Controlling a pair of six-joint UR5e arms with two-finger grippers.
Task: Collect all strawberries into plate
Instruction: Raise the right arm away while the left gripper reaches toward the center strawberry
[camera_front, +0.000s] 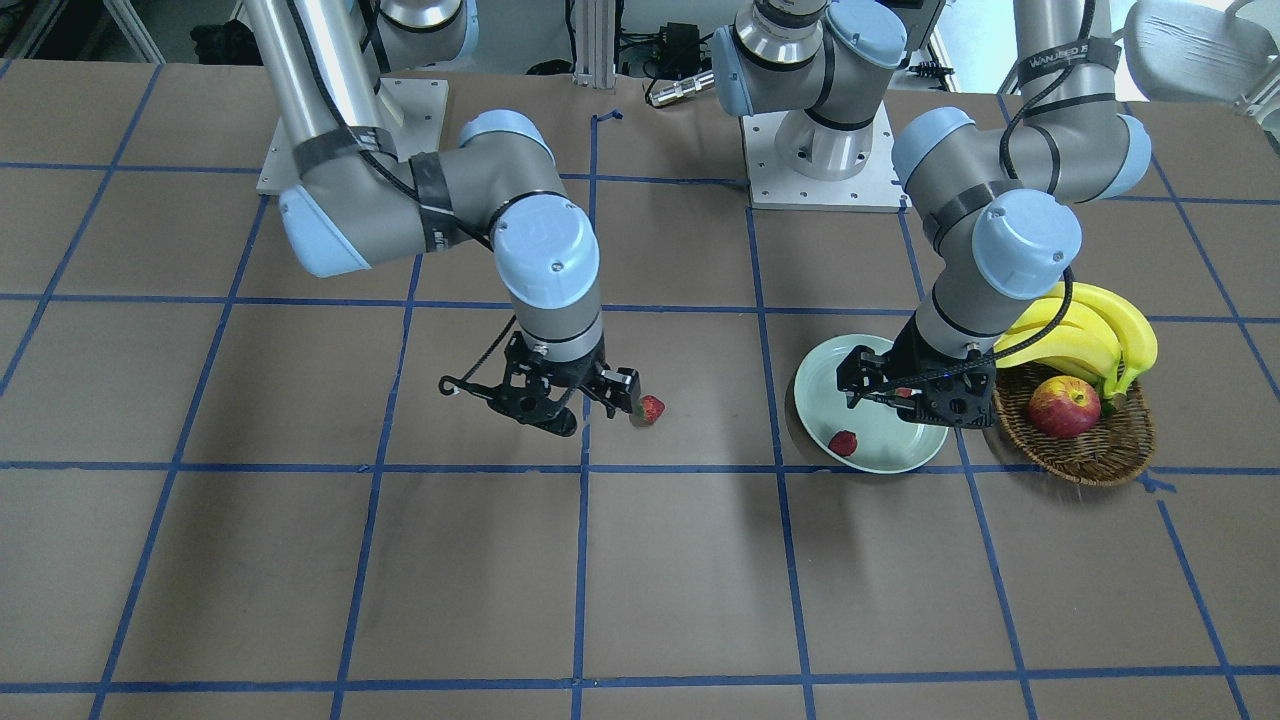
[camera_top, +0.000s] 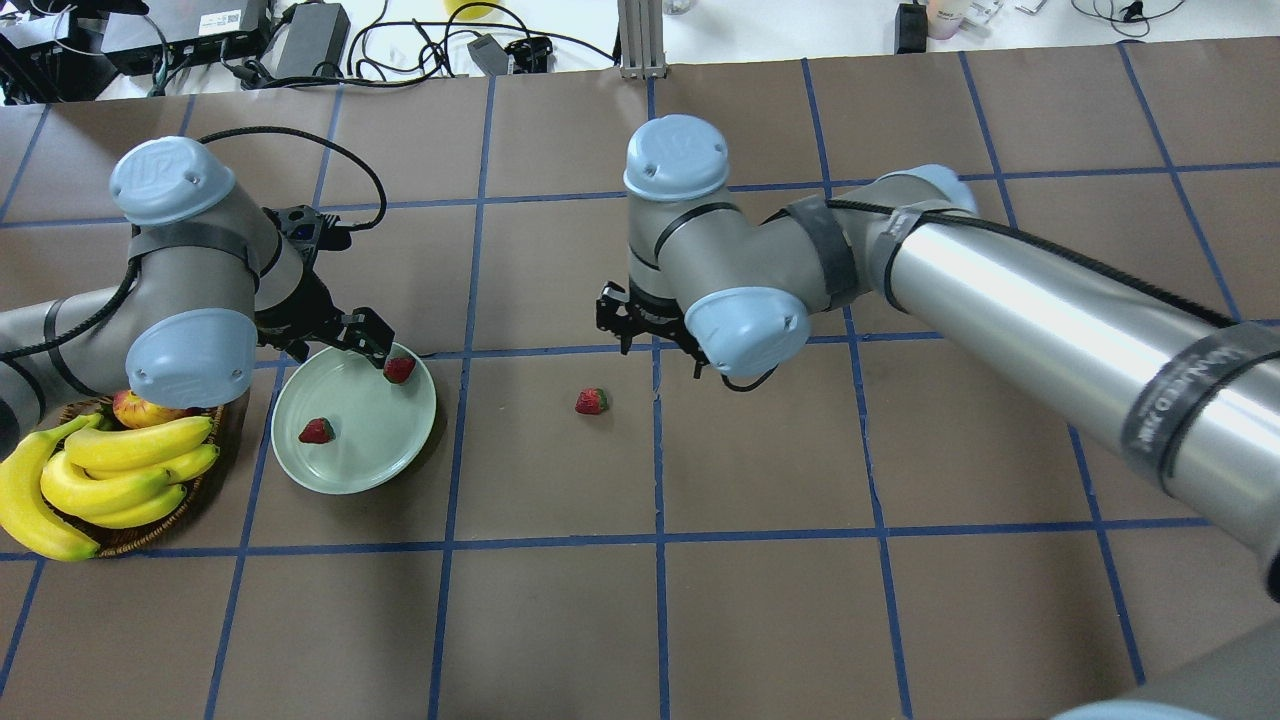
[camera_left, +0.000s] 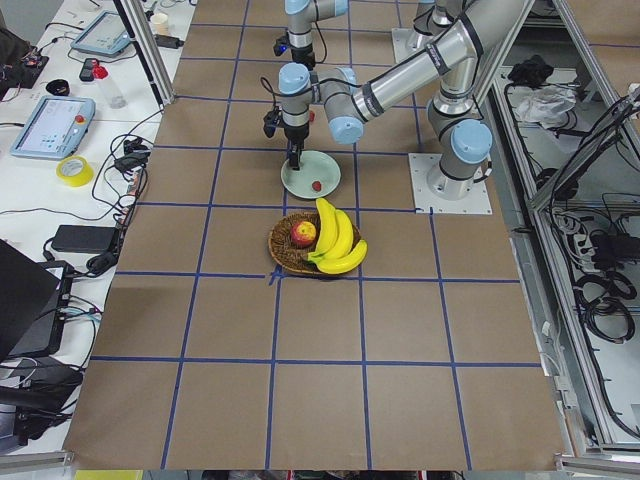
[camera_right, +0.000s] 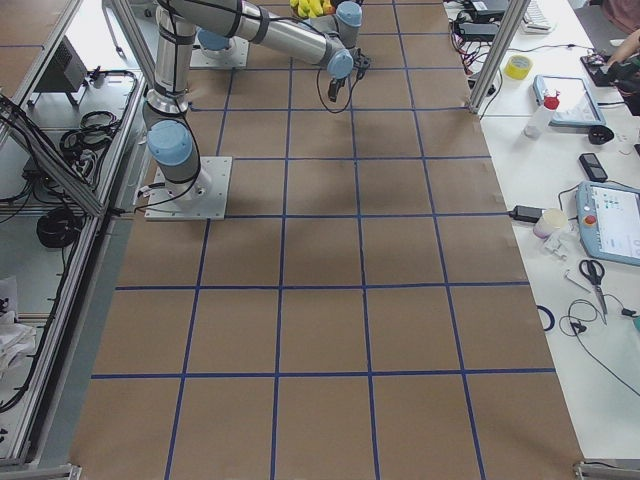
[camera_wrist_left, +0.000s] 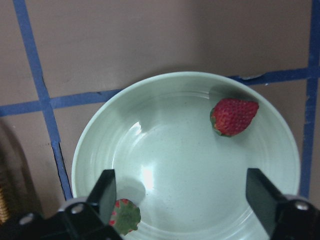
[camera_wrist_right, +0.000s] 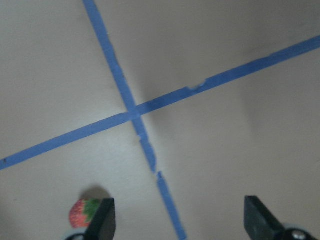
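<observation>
The pale green plate (camera_top: 360, 455) holds two strawberries, one near its middle (camera_top: 317, 431) and one by its far rim (camera_top: 399, 369). My left gripper (camera_top: 372, 345) hangs open over the plate. In the left wrist view the plate (camera_wrist_left: 190, 165) fills much of the frame. One berry (camera_wrist_left: 234, 116) lies ahead and one (camera_wrist_left: 125, 216) lies beside the left finger, neither gripped. A third strawberry (camera_top: 591, 401) lies on the table. My right gripper (camera_top: 650, 335) is open and empty just beyond it. In the right wrist view the berry (camera_wrist_right: 84, 212) sits outside the left finger.
A brown wicker basket (camera_top: 150, 530) with bananas (camera_top: 110, 470) and an apple (camera_top: 135, 407) stands right beside the plate, on the side away from the loose berry. Blue tape lines grid the brown table. Both arm bases stand at the robot's edge (camera_front: 820, 150).
</observation>
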